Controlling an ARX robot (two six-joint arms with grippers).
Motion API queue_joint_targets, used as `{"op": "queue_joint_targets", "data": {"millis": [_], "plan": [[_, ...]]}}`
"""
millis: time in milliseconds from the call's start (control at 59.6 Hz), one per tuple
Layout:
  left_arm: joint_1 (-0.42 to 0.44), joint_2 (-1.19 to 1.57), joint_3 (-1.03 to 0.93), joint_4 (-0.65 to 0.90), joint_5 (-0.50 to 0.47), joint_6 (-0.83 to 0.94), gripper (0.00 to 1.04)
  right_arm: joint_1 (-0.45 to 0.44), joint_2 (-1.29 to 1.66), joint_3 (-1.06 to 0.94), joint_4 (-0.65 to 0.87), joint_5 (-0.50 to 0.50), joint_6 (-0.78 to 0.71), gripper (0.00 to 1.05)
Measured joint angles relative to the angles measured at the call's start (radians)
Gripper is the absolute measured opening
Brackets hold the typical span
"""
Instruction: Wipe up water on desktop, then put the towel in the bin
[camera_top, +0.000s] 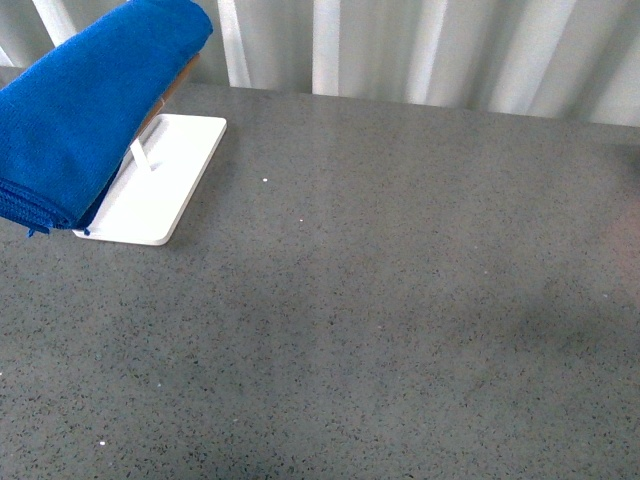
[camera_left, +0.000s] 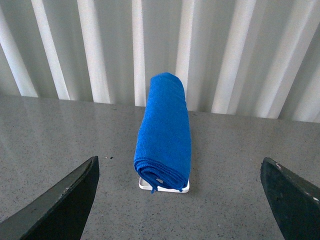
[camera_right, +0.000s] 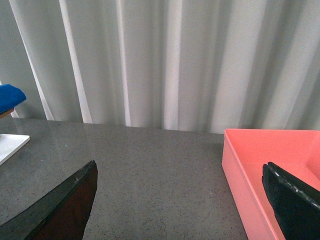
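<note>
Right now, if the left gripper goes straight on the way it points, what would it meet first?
Probably the towel, draped above the white tray and centred between the left gripper's open jaws, though depth is unclear.

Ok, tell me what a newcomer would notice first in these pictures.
The bright blue towel stands out first. It is folded thick and propped at a slant over a white tray at the far left of the speckled grey desktop. Next is the salmon-pink bin, open-topped and standing on the same desktop, which shows only in the right wrist view.
</note>
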Motion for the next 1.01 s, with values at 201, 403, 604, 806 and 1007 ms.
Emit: {"op": "queue_joint_targets", "data": {"millis": [201, 403, 604, 806, 1007], "plan": [[0.0, 0.0, 0.0, 0.0, 0.0, 0.0, 0.98, 0.0, 0.0, 0.0, 0.0, 0.0, 0.0, 0.98], [0.0, 0.0, 0.0, 0.0, 0.0, 0.0, 0.98, 0.0, 0.0, 0.0, 0.0, 0.0, 0.0, 0.98], [0.0, 0.0, 0.0, 0.0, 0.0, 0.0, 0.98, 0.0, 0.0, 0.0, 0.0, 0.0, 0.0, 0.98], [0.0, 0.0, 0.0, 0.0, 0.0, 0.0, 0.98, 0.0, 0.0, 0.0, 0.0, 0.0, 0.0, 0.98], [-0.04, 0.241, 0.162, -0.227, 0.172, -0.164, 0.98, 0.0, 0.0, 0.0, 0.0, -0.001, 0.0, 0.98]]}}
